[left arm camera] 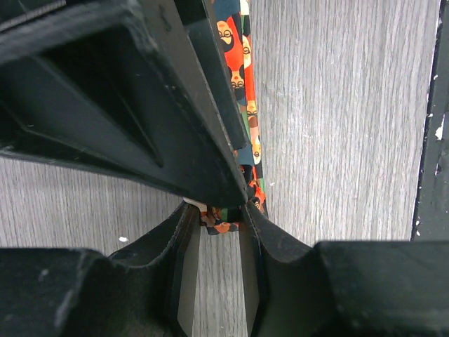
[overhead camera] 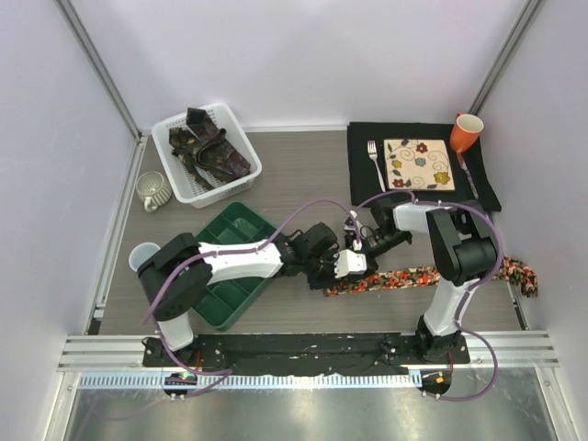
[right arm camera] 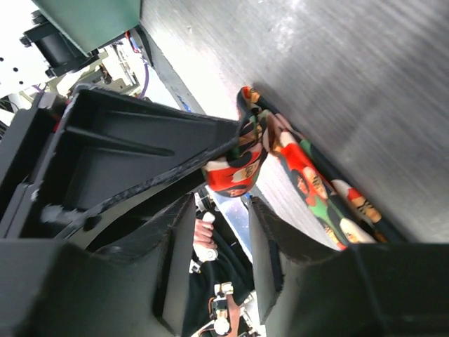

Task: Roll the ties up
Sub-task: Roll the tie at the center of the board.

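— While the table is read from its left edge, what is found there?

— A pale mug (overhead camera: 153,190) is met first, then a white latticed plastic basket (overhead camera: 186,177) in which dark patterned ties (overhead camera: 213,147) are heaped. Nearer the arms, a green moulded tray (overhead camera: 223,296) with compartments is set at a slant on the grey wood-grain tabletop (overhead camera: 303,175).

— And the bright tie?

— The red-orange printed tie (overhead camera: 413,274) is laid out as a long soft strip across the near right of the table, its far end bunched at the right edge. Behind it a black cloth mat (overhead camera: 364,138) is spread, on which a fork (overhead camera: 375,161), a square floral plate (overhead camera: 419,163) and an orange mug (overhead camera: 466,134) are placed.

— How are the arms posed?

— The left arm is stretched low to the right, and the left gripper (left arm camera: 221,219) is closed partway on the tie's left end, which is pinched between its fingertips. The right arm is bent back toward the left, so that the right gripper (right arm camera: 221,207) is set tip to tip with the other. Its fingers are parted and nothing is held between them. The tie's curled end is seen just beyond them.
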